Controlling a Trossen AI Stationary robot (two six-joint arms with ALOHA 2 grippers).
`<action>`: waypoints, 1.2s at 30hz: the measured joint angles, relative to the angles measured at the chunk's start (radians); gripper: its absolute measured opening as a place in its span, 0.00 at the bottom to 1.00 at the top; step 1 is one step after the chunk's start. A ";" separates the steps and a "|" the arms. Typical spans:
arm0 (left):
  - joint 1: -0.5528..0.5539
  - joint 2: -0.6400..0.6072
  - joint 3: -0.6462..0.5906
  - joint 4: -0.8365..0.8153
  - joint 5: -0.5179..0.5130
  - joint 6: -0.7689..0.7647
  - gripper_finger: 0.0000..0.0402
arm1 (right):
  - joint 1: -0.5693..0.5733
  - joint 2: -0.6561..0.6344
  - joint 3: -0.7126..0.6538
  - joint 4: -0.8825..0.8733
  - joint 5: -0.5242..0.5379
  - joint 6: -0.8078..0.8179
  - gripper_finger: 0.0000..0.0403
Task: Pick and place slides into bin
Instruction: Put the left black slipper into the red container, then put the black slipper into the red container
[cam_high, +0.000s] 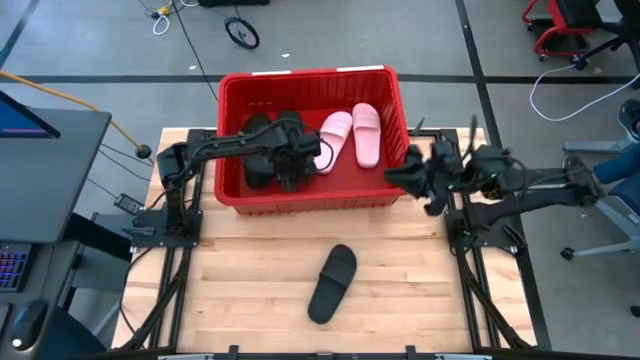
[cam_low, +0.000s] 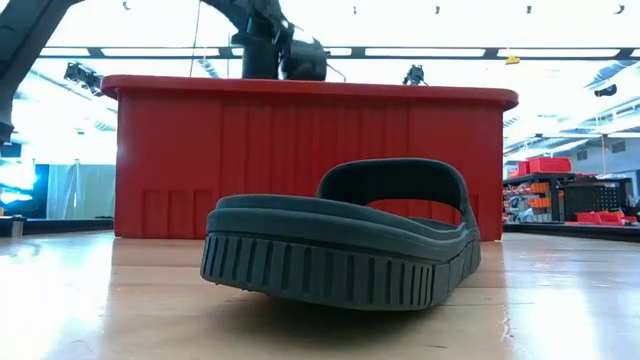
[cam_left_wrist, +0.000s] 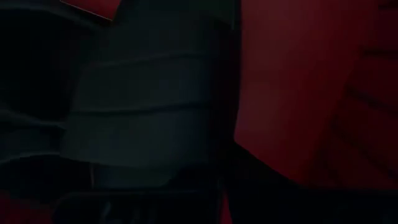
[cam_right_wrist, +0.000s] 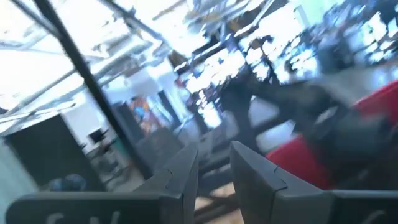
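One black slide (cam_high: 332, 284) lies alone on the wooden table (cam_high: 250, 290), near the front edge and a little right of the middle, well apart from everything else. In the low view it sits flat on its sole with its strap arching up. Behind it, at the back edge of the table, stands the big red bin (cam_high: 300, 196). Two pink slides (cam_high: 351, 136) lie side by side in the right half of the bin. Black slides (cam_high: 262, 150) lie in the left half. The left gripper (cam_high: 293, 160) reaches down into the bin right among those black slides; its fingers are closed. The right gripper (cam_high: 425, 183) hangs just outside the bin's right wall, and its fingers (cam_right_wrist: 180, 171) are close together with only a thin gap and hold nothing.
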 joint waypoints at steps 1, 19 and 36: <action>-0.003 0.000 -0.030 0.027 0.008 -0.005 0.03 | -0.022 -0.012 0.000 -0.002 -0.001 -0.007 0.25; -0.004 0.000 -0.050 -0.074 0.037 0.038 0.35 | -0.275 -0.009 0.000 -0.154 -0.127 0.055 0.25; -0.027 0.000 0.527 -0.181 0.021 0.186 0.47 | -0.131 0.147 0.000 -0.243 -0.196 0.396 0.25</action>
